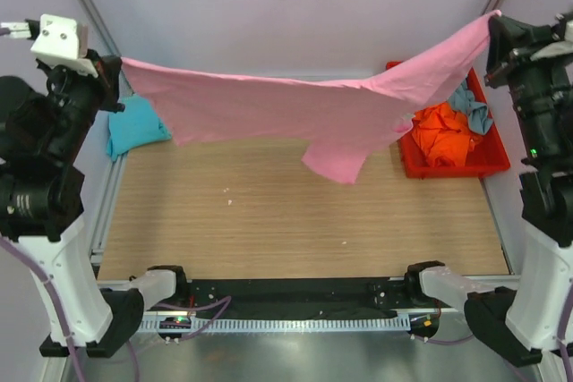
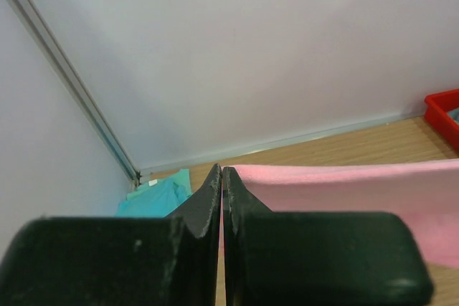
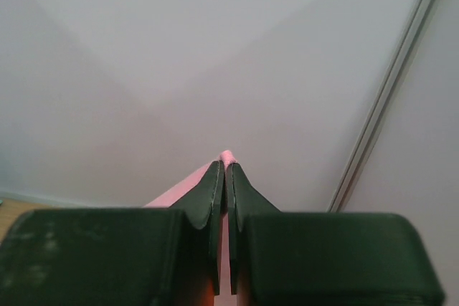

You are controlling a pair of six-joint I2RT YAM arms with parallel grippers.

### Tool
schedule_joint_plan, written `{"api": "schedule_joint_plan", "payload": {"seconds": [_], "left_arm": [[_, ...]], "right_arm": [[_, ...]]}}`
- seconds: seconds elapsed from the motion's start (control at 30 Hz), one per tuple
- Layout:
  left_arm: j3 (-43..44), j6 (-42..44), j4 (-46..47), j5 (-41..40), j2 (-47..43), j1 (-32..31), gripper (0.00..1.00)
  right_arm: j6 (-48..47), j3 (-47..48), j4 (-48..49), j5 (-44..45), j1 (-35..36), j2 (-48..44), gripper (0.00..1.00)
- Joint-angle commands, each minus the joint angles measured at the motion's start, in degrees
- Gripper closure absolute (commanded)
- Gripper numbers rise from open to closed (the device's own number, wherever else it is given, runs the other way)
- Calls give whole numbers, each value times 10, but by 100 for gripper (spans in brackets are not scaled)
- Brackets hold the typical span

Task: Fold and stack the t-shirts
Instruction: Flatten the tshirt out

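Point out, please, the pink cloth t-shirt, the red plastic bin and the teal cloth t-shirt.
pink t-shirt (image 1: 269,109): top external view, stretched middle
red bin (image 1: 452,170): top external view, front wall
teal t-shirt (image 1: 136,124): top external view, middle

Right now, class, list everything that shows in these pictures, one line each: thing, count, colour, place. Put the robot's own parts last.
pink shirt: 1, pink, held up over the table, stretched between both grippers, one part hanging down near the middle
teal shirt: 1, teal, far left corner of the table
orange shirt: 1, orange, in the bin
grey-blue shirt: 1, grey-blue, in the bin, behind the orange shirt
bin: 1, red, far right of the table
table: 1, light wood, below the pink shirt
left gripper: 1, black, shut on the pink shirt's left end
right gripper: 1, black, shut on its right end
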Motion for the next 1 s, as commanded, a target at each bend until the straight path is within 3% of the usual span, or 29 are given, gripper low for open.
{"api": "schedule_joint_plan", "payload": {"seconds": [0.0,0.33,0.5,0.73,0.97], "left_arm": [[-2,5,2,0,-55,4,100],[54,32,-33,-27,-104,4,100],[38,41,-20,-37,-107,4,100],[-26,52,22,-44,-65,4,100],[-151,59,107,-44,18,4,100]], "right_arm": [[15,-17,14,-9,-7,-71,99],[27,107,-45,-9,-14,-77,99],[27,108,-40,-28,-16,-71,99],[17,81,-17,-30,-16,-41,99],[-5,-51,72,-31,-16,8,99]]}}
